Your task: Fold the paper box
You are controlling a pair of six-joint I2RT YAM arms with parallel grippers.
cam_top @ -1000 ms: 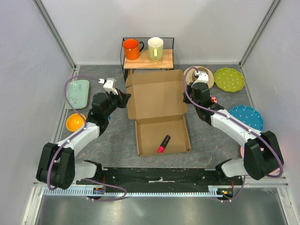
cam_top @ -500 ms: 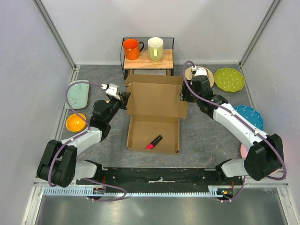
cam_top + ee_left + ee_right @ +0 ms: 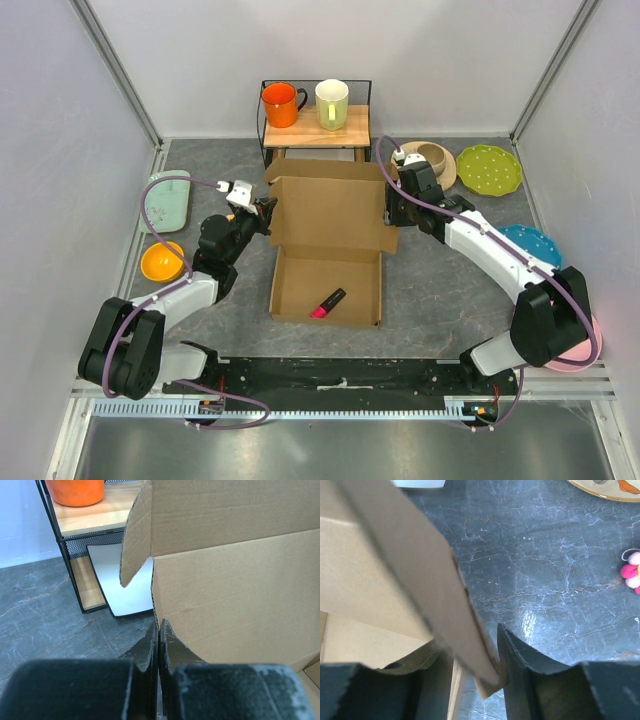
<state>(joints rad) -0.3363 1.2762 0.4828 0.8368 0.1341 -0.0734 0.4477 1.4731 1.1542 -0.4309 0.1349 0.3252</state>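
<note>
Since a second earlier, paper box [image 3: 330, 215] lid had swung upright between both claws. Left gripper [image 3: 158, 626] was shut, seemingly pinching the lid edge at its tips. Right gripper [image 3: 472, 647] stood half-open, loosely astride the opposite edge. Risk: the one-sided hold could let the lid twist or slip free.

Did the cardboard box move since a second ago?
Yes. The paper box slid left: its base now sits more squarely below the mug shelf, and its lid stands steeper.

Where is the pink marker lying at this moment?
Top view: the pink marker lies inside the tray of the paper box, near its front wall, between both arms.
</note>
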